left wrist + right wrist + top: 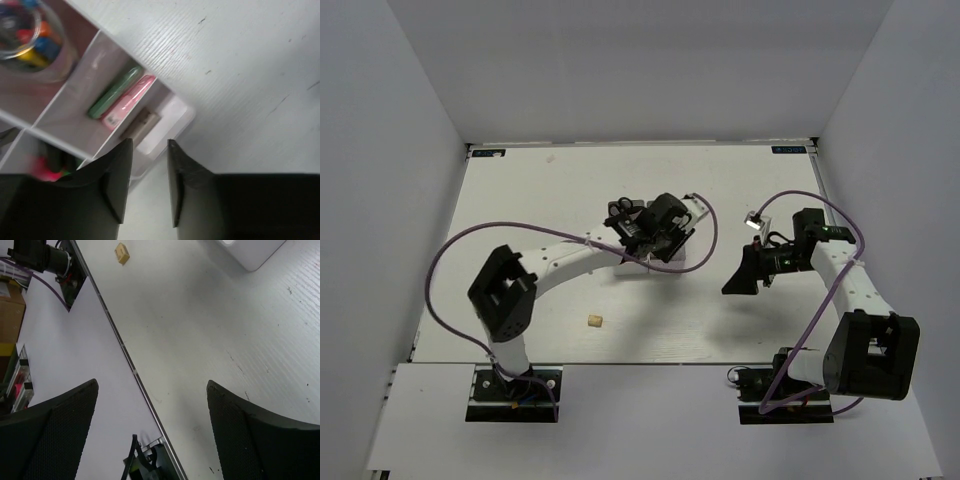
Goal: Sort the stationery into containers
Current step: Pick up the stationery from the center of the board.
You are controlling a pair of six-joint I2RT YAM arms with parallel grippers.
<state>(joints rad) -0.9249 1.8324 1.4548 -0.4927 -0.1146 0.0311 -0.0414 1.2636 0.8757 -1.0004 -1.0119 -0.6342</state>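
left wrist view: the left gripper (150, 185) is held over the white bins (182, 114), fingers slightly parted, nothing pinched. a green marker (115, 92) and a pink marker (129, 100) lie in one compartment. the right gripper (152, 430) is spread wide, empty. a small tan piece (594, 321) lies loose at the near side, well apart from the bins. it is judged next, so a low reach and a narrow pinch are called for.

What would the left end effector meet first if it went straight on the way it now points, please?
Most likely the white bins, at the corner compartment holding a brownish piece beside a pink marker. The left end effector points there; whether rim or piece comes first is unclear.
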